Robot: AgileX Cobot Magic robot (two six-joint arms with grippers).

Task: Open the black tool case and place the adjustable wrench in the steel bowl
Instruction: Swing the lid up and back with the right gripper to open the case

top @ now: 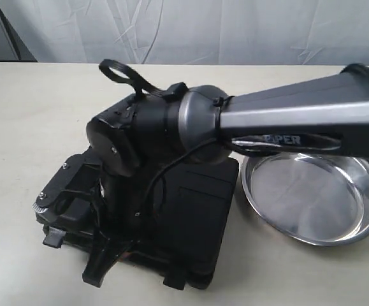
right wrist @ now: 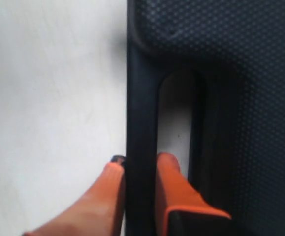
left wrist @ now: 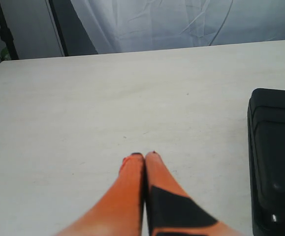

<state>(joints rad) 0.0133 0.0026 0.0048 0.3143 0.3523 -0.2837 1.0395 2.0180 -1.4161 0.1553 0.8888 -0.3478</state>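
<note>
The black tool case lies shut on the table, so the adjustable wrench is hidden. My right arm reaches across the case from the right. My right gripper is shut on the case's handle bar, one orange finger outside it and the other in the handle slot. To the right of the case sits the steel bowl, with nothing in it. My left gripper is shut on nothing, above bare table, with the case off to its side.
A pale tabletop stretches around the case. White cloth hangs behind the table's far edge. The right arm's wrist and cable cover much of the case lid in the exterior view.
</note>
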